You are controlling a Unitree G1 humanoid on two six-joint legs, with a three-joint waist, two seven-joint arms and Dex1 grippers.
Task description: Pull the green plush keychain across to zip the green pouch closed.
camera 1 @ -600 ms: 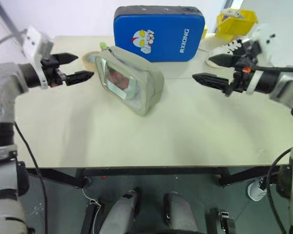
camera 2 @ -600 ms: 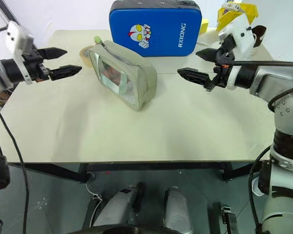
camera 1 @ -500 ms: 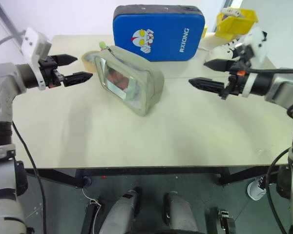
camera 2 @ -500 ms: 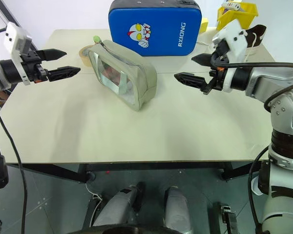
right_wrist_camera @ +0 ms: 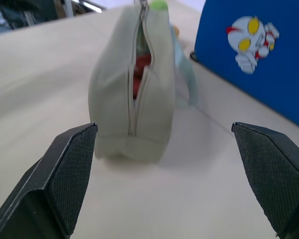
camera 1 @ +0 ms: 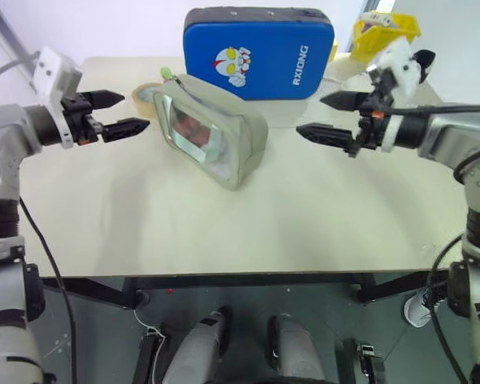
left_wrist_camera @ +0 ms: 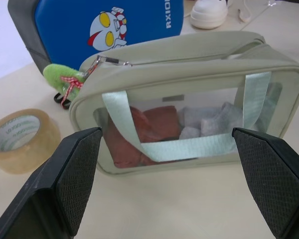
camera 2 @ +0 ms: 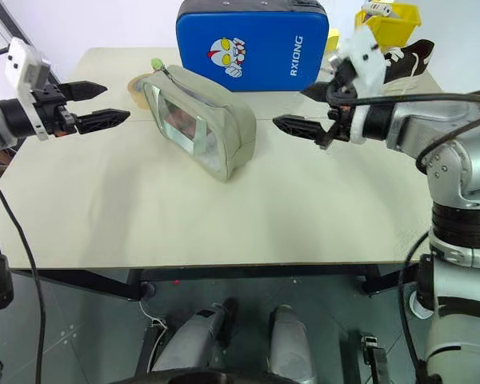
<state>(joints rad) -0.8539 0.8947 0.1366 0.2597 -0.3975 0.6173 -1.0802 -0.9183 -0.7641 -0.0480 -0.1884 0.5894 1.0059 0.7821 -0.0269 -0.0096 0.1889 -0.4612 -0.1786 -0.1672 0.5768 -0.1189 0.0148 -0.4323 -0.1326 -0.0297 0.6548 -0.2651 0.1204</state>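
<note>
Smooth beige counter (camera 1: pixel 224 216) carries my soft sage green pouch (camera 1: pixel 216 132), clear window facing me, zipper gaping; fuzzy green plush keychain (camera 1: pixel 169 76) sits at its far corner. Left claw (camera 1: pixel 116 112) wide open, empty; right claw (camera 1: pixel 336 117), open too, has slid closer.

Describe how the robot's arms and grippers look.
Both arms are silver-grey metal with black cables trailing off them. The left gripper and right gripper each have two black pointed fingers with cross-hatched pads, orange-red accents at the base, and a white box on the wrist.
</note>
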